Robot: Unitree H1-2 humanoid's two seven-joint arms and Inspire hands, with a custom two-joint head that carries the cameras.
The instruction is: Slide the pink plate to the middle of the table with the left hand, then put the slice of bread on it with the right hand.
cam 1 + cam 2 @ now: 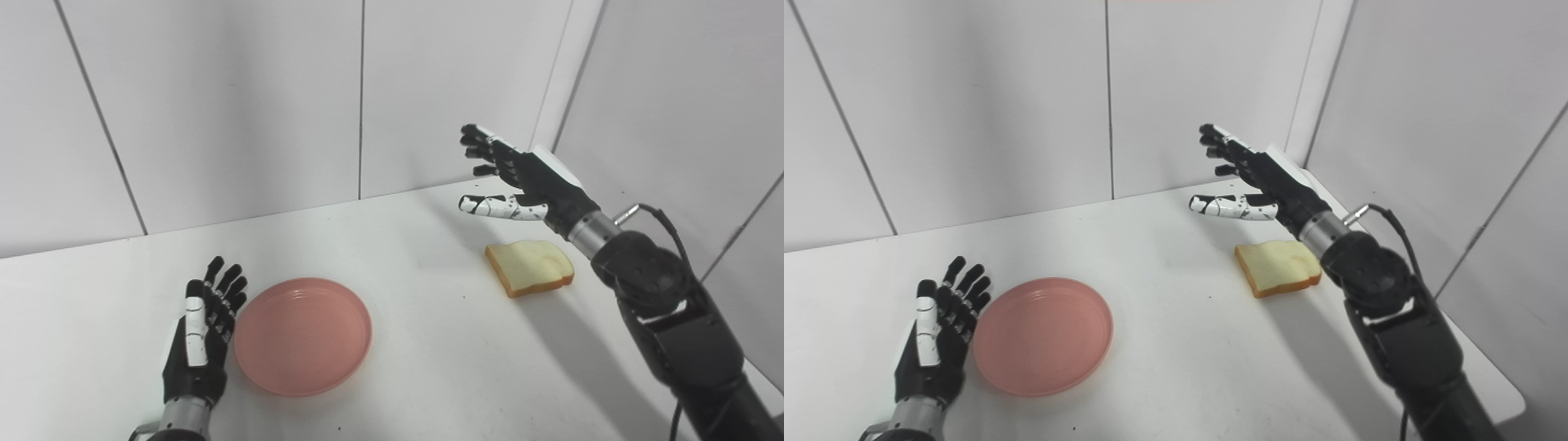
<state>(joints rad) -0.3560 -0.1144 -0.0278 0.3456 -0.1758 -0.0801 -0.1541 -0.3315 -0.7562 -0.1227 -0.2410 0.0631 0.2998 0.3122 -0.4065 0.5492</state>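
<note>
Your left hand (199, 334) is held side-on by the near left edge of the white surface (429, 343), fingers extended and holding nothing, just beside the round pink plastic plate (303, 335), whose rim it may touch. Your right hand (520, 177) hovers raised near the far right corner, fingers and thumb apart, empty. Below it the pale, tan-crusted slice of bread (530, 267) lies toward the right edge, well apart from the plate.

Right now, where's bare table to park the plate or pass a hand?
Bare: the wide middle between pink plate and bread slice, plus the strip along the back wall. Tight: the left hand sits right at the plate's left rim; the open right hand hangs above the bread.
</note>
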